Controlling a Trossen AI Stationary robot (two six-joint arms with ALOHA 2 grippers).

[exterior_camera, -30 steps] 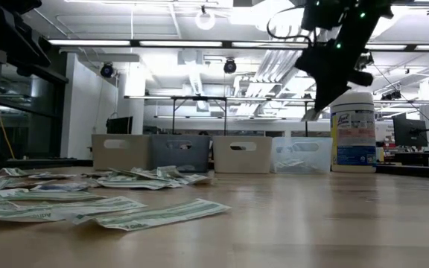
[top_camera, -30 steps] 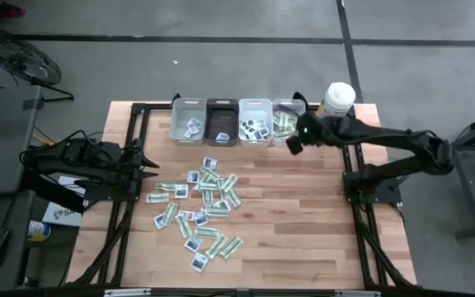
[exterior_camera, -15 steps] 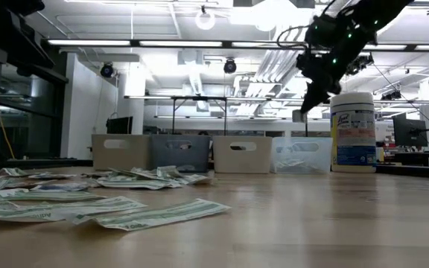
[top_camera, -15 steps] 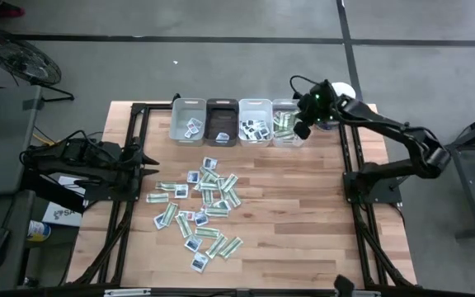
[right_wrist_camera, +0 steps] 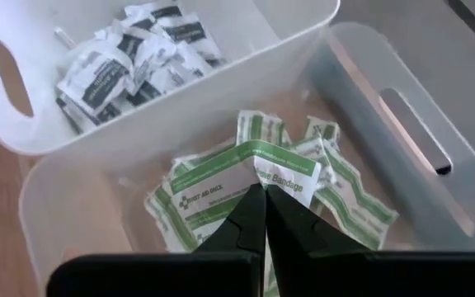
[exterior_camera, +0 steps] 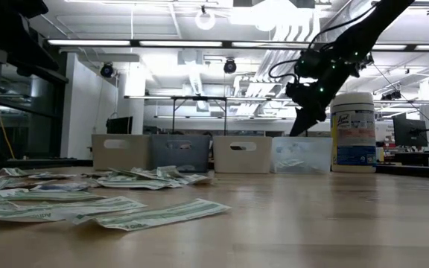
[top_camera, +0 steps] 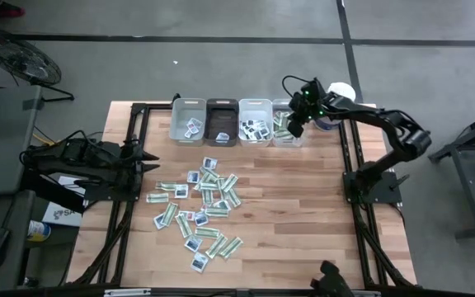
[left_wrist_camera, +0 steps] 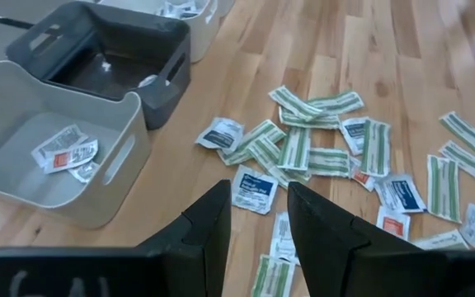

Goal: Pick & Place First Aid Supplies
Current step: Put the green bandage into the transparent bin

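Note:
The first aid supplies lie as a loose pile of green-and-white strips and white squarish packets (top_camera: 200,202) on the wooden table, also in the left wrist view (left_wrist_camera: 328,153). My right gripper (top_camera: 290,130) is over the clear bin (top_camera: 287,139) at the right end of the bin row, shut on a green-and-white bandage packet (right_wrist_camera: 246,173). My left gripper (left_wrist_camera: 258,188) waits open at the table's left edge (top_camera: 147,165), holding nothing. My right gripper pinches the green-and-white packet at its long edge (right_wrist_camera: 258,183), about midway along, between the two shut fingertips. The fingers slant down into the clear bin's mouth. The packet lies flat above the other strips in the bin; whether it rests on them I cannot tell.
Four bins stand in a row at the far edge: light grey (top_camera: 188,122), dark (top_camera: 222,124), white (top_camera: 255,111), clear. A tall white canister (exterior_camera: 353,132) stands right of them. The near right part of the table is bare wood (top_camera: 303,214).
My right gripper has swung toward the table's far edge and come down over the clear bin, rolling its wrist as it went. It has stayed shut.

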